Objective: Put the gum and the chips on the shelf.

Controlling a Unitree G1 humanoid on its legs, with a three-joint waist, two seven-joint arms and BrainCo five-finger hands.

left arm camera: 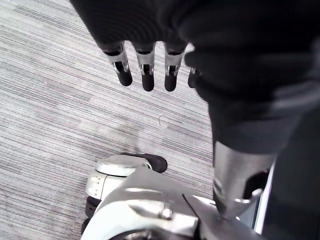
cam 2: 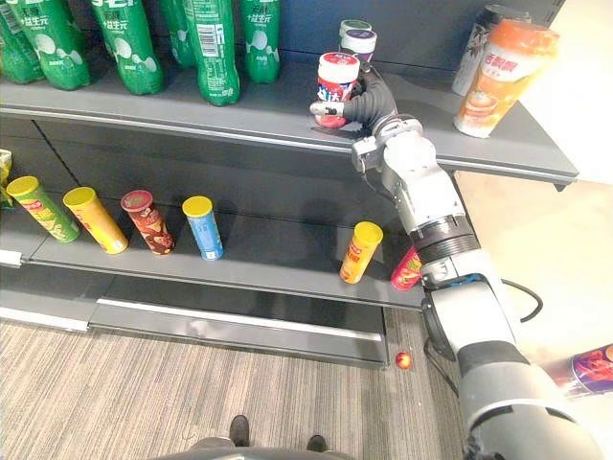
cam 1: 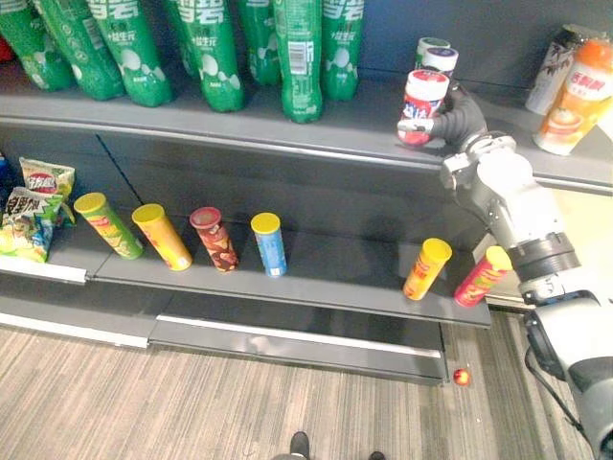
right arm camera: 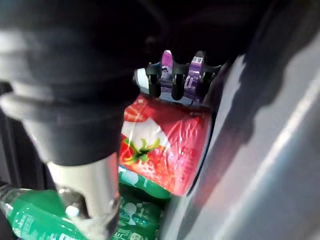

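Note:
A gum jar (cam 1: 423, 101) with a red strawberry label and a white lid stands tilted at the front of the upper shelf (cam 1: 239, 129). My right hand (cam 1: 460, 120) is opening around it from the right, fingers (right arm camera: 172, 82) behind it and thumb in front. Two more gum jars (cam 1: 436, 56) stand right behind it. On the lower shelf lean several chips cans: green (cam 1: 107, 225), orange (cam 1: 161, 236), brown (cam 1: 215, 240), blue (cam 1: 269, 244), yellow (cam 1: 426, 268) and pink (cam 1: 482, 276). My left hand (left arm camera: 146, 75) hangs over the floor with relaxed fingers, holding nothing.
Green soda bottles (cam 1: 211, 48) fill the left of the upper shelf, and drink cups (cam 1: 575, 96) stand at its right end. Chips bags (cam 1: 34, 211) lie at the lower shelf's left. A small red ball (cam 1: 462, 377) rests on the floor below.

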